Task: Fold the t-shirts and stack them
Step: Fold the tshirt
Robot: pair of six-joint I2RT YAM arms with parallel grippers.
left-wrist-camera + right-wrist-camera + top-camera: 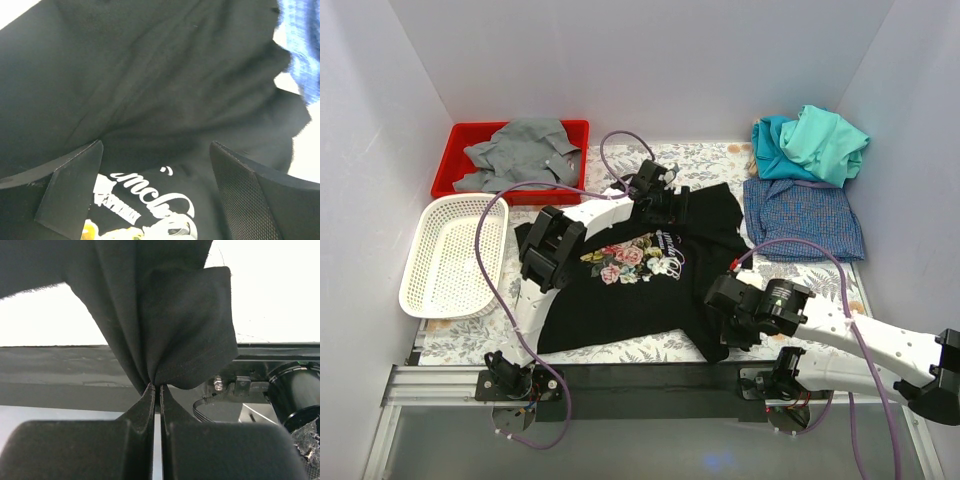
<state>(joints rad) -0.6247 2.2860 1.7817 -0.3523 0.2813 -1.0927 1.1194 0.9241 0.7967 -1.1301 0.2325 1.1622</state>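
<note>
One fold of the black t-shirt (620, 310) sits pinched tight in my right gripper (156, 388). My left gripper (156, 195) gapes wide just above the shirt's white lettering (150, 206).

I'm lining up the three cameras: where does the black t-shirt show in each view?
Top external: black t-shirt spread mid-table, between the arms.
Left wrist: it fills most of the frame beneath the open left gripper.
Right wrist: a bunched hem pinched in the right gripper.
Shared landmark: the white lettering, top and left wrist only.
</note>
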